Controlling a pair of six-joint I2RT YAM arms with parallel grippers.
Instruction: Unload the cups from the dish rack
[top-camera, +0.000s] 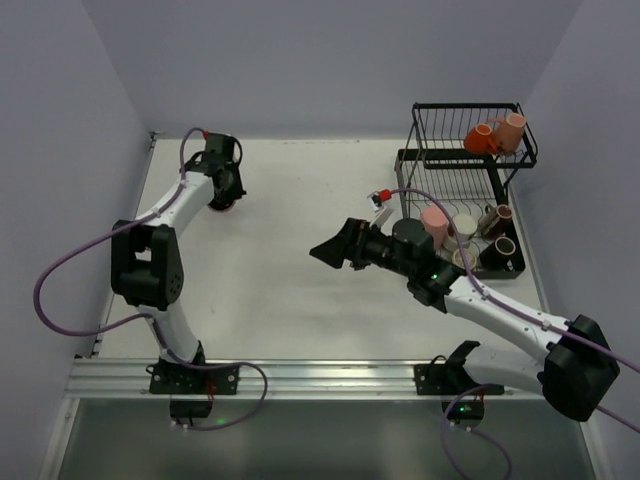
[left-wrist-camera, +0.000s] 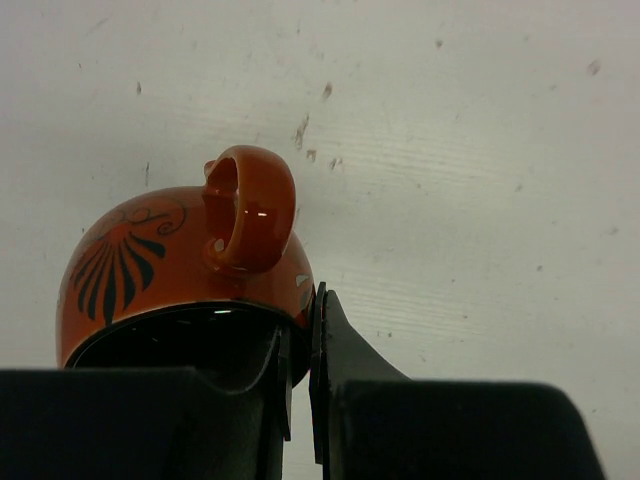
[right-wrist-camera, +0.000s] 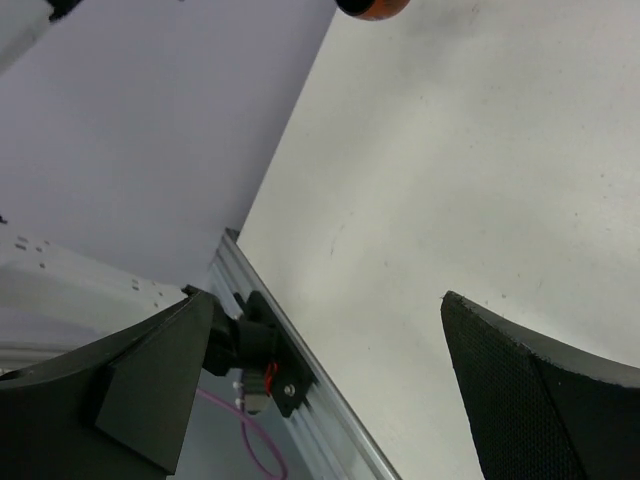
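Note:
My left gripper (left-wrist-camera: 300, 322) is shut on the rim of an orange cup (left-wrist-camera: 180, 265) with a black leaf pattern. One finger is inside the cup, the other outside, and the handle points up. From above, this gripper (top-camera: 224, 194) is at the table's far left, and only a sliver of the cup (top-camera: 222, 207) shows under it. Over the middle of the table my right gripper (top-camera: 335, 247) is open and holds nothing (right-wrist-camera: 326, 300). The black wire dish rack (top-camera: 420, 128) stands at the far right. An orange cup (top-camera: 479, 138) and a salmon cup (top-camera: 511, 130) sit in its upper basket. A pink cup (top-camera: 434, 221), a cream one (top-camera: 465, 224) and dark ones (top-camera: 500, 250) are in the lower tray.
Grey walls close in the table on the left, back and right. An aluminium rail (top-camera: 300, 375) runs along the near edge and carries both arm bases. The red cable plug on my right arm's white wrist mount is just left of the rack. Purple cables trail along both arms.

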